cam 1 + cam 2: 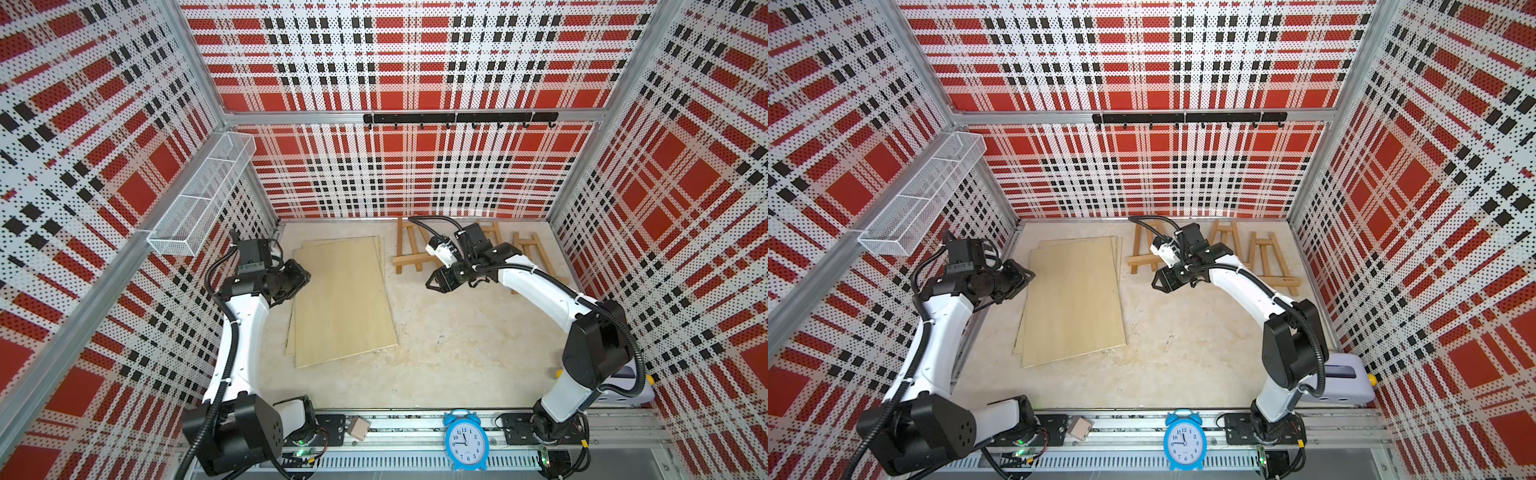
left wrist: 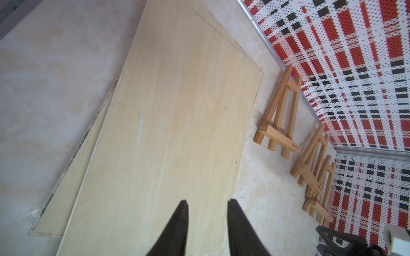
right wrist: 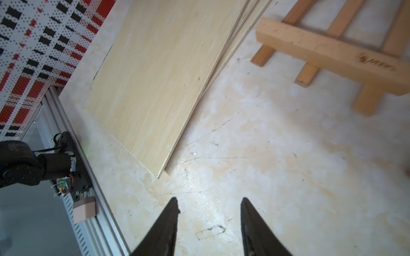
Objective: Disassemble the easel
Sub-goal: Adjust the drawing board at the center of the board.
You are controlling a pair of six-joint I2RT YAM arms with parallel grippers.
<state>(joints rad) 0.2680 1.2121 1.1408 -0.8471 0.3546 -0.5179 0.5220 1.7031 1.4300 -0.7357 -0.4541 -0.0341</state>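
1. Room: a pale, marbled, scuffed worktop (image 1: 457, 353) is closed on three sides by perforated plaid walls (image 1: 415, 62) in red, black and white. A front rail (image 1: 415, 424) runs along the 6 o'clock edge and carries both arm bases, a small beige box (image 1: 358, 428) and a blue alarm clock (image 1: 464, 442).
2. Left wall, 9 to 10 o'clock: a wire basket (image 1: 199, 199) is mounted above the worktop. Back wall, 12 o'clock: a black hook rail (image 1: 457, 118).
3. The left gripper (image 2: 207, 200) hangs above the left edge of the boards, its jaws released, parted with nothing between them.
4. The boards (image 1: 340, 299), a slightly fanned stack of thin pale sheets, lie flat at 9 o'clock. Their left edge is near the left wall and their far edge is near the back wall.
5. Open room: bare worktop runs from the boards' right edge to the right arm, from the centre to 5 o'clock.
6. The leftmost easel (image 1: 411, 261) lies on the worktop at 12 o'clock, just beside the boards' far right corner, top toward the back wall.
7. The right gripper (image 3: 209, 199) hovers over bare worktop near that easel's ledge, apart from it, with its jaws released and holding nothing.
8. Right edge: the middle easel (image 2: 308, 177), partly hidden by the right arm in both top views, and the rightmost easel (image 1: 1283, 282) lie at 1 to 2 o'clock. A pale device (image 1: 1345, 382) sits at 4 o'clock.
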